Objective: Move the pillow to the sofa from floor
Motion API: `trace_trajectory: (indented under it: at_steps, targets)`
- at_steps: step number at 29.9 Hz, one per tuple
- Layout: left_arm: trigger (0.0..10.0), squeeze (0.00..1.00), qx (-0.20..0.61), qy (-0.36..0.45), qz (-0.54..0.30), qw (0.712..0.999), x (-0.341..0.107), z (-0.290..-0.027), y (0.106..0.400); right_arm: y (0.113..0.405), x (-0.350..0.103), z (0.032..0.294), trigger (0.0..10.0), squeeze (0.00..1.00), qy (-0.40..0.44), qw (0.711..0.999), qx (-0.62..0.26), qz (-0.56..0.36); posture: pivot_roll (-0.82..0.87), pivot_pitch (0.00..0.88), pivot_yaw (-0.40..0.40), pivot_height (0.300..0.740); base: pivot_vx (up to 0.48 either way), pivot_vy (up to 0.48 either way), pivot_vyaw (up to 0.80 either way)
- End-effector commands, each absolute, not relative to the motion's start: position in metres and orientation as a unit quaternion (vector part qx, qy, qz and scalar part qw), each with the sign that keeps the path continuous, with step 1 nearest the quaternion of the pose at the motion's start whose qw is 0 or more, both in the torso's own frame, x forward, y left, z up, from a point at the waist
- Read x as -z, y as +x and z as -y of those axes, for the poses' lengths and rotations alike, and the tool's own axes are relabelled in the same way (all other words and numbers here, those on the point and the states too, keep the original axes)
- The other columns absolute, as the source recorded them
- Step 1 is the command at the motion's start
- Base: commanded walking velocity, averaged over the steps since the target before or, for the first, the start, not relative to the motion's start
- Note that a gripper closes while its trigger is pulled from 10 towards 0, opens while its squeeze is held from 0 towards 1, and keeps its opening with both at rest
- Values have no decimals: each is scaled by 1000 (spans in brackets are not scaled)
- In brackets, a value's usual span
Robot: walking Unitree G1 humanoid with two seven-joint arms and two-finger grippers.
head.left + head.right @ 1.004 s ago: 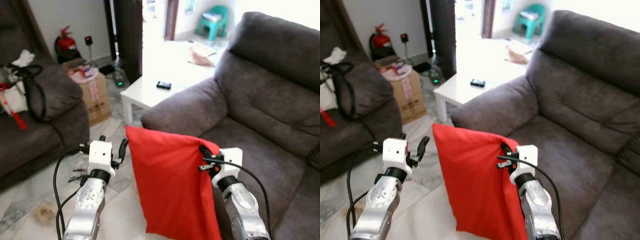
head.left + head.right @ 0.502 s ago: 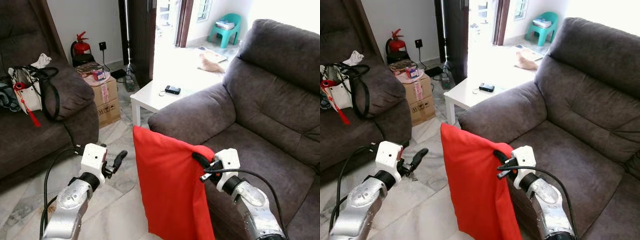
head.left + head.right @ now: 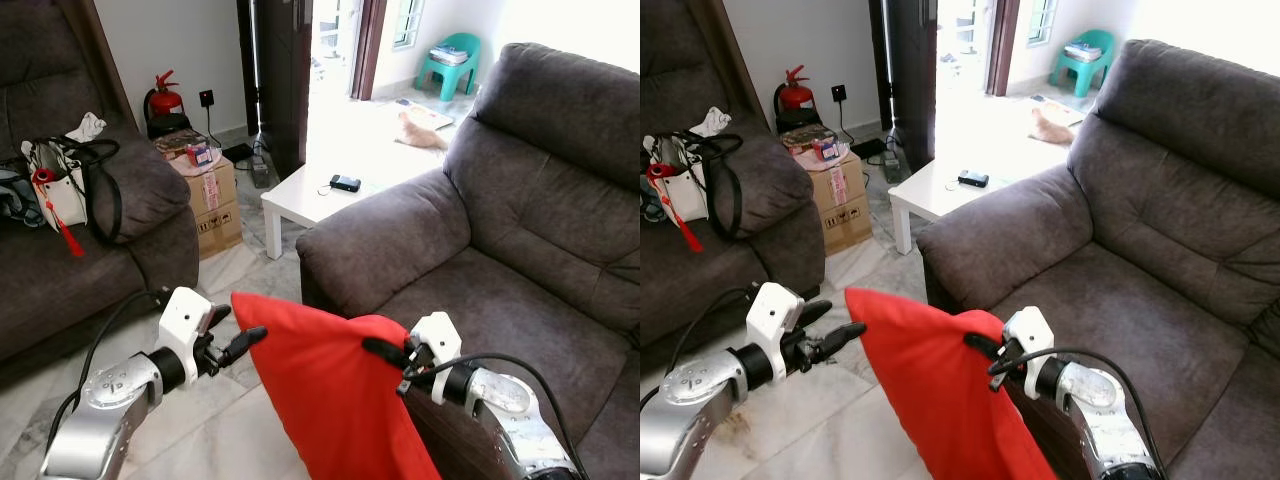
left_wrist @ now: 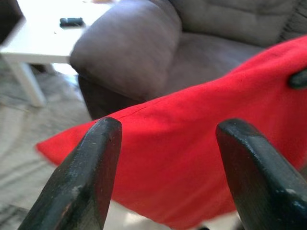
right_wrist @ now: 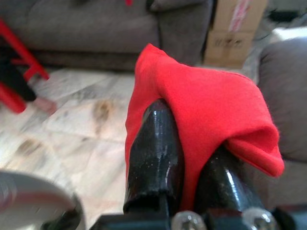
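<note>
A red pillow (image 3: 330, 400) hangs in the air in front of the grey sofa (image 3: 520, 230), beside its near armrest (image 3: 385, 235). My right gripper (image 3: 385, 352) is shut on the pillow's upper right corner (image 5: 211, 110), with red fabric pinched between its two fingers. To the pillow's left, my left gripper (image 3: 235, 340) is open, its fingertips close to the pillow's upper left corner and pointing at it. In the left wrist view the pillow (image 4: 192, 143) lies just past the spread fingers (image 4: 91, 167).
A white low table (image 3: 320, 190) with a small dark device stands beyond the armrest. A second dark sofa (image 3: 70, 260) with a white bag is at the left, a cardboard box (image 3: 210, 190) and a fire extinguisher (image 3: 163, 95) behind it. Marble floor lies below.
The pillow has tilted and swung left, its upper left corner now lower and near my left gripper. My left gripper has turned and reached toward that corner. The right gripper stays shut on the pillow.
</note>
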State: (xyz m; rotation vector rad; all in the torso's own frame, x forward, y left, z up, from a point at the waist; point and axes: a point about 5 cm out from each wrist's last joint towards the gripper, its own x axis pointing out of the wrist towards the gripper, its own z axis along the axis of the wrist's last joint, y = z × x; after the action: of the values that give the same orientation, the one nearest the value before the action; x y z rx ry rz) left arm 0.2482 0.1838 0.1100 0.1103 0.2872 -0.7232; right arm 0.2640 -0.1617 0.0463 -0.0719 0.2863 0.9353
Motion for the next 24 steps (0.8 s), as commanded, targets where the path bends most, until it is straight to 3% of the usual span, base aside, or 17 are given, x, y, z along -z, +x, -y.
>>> trace_trajectory:
  at_steps: [1,15,18,20,24]
  targets:
    - [10000,0,379,51,-154,911,-112,-180,243,272,-68,160,10000,0,-39,882,-462,-86,28,0,-50,740,0,0,0]
    - [10000,0,442,68,-238,862,-103,-184,219,255,-64,169,10000,0,-41,824,-548,-141,34,0,-47,740,0,0,0]
    - [10000,0,463,86,-265,841,-98,-184,212,254,-66,169,10000,0,-40,813,-562,-146,36,0,-48,740,0,0,0]
    - [10000,0,491,110,-295,812,-92,-185,203,248,-67,168,10000,0,-45,786,-597,-155,42,0,-49,740,0,0,0]
    - [10000,0,506,147,-322,787,-85,-191,196,245,-68,165,10000,0,-48,765,-622,-158,42,0,-47,740,0,0,0]
